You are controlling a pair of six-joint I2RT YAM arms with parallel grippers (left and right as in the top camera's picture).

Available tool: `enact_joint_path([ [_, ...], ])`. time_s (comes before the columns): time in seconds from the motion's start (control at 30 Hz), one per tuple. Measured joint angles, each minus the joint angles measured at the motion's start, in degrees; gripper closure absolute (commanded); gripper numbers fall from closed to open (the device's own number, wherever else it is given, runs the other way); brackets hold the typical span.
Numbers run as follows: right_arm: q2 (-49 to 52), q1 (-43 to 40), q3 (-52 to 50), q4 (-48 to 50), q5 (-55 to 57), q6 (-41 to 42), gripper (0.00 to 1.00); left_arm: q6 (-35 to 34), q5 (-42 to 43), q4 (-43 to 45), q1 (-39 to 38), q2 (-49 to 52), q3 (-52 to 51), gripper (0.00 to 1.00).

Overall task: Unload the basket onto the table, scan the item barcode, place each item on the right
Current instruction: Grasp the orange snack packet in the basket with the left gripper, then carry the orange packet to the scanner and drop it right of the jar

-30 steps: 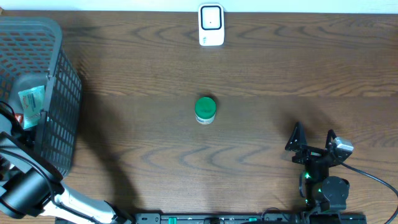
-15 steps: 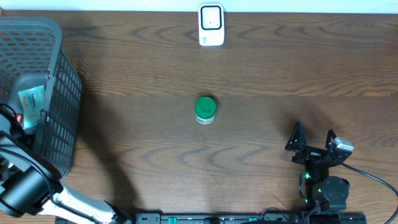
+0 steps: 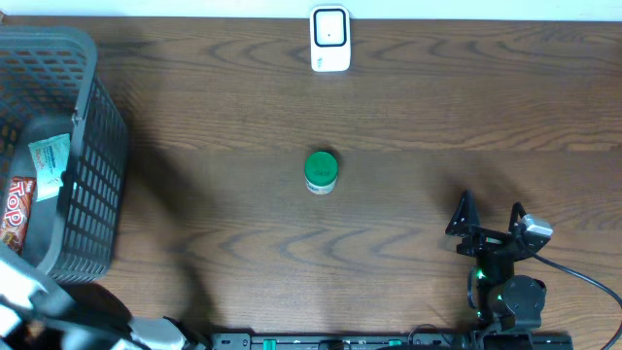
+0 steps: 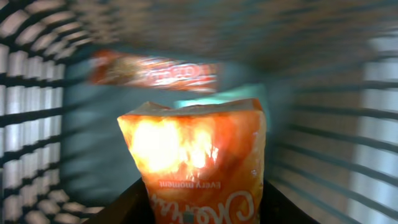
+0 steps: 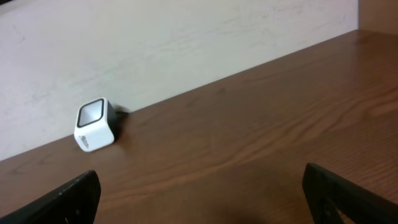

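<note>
The left pincer (image 4: 202,206) grips a glossy orange pouch (image 4: 196,155) reading "Every moment"; a grey mesh basket (image 3: 97,165) holds a red "ToP" wrapper (image 3: 17,202); the right pincer (image 3: 489,214) gapes wide.

Mock shop checkout on a test bench: a white box-shaped barcode scanner (image 3: 329,39) stands at the far edge of a brown wood-grain table (image 3: 389,117), near a plain off-white wall (image 5: 186,37); well to its left, a grey plastic mesh shopping basket (image 3: 92,165) holds packaged snacks, and the left gripper holds an orange foil snack packet (image 4: 193,162) above it
</note>
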Motion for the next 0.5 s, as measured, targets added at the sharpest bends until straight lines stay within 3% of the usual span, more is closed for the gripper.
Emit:
enact_joint_path([
  [0.1,0.0,0.0,0.0,0.0,0.02,-0.02,0.01,-0.68,5.18,3.21,-3.45,-6.1,1.25,0.52],
  [0.23,-0.02,0.0,0.0,-0.02,0.02,-0.02,0.01,-1.62,9.46,6.56,-14.91,-11.13,1.25,0.52],
  [0.37,0.0,0.0,0.0,0.02,0.04,-0.02,0.01,-2.49,10.25,10.38,-33.11,-11.67,1.25,0.51],
  [0.5,0.0,0.0,0.0,0.0,0.04,-0.02,0.01,-3.65,5.68,12.46,-52.5,-8.26,1.25,0.5],
])
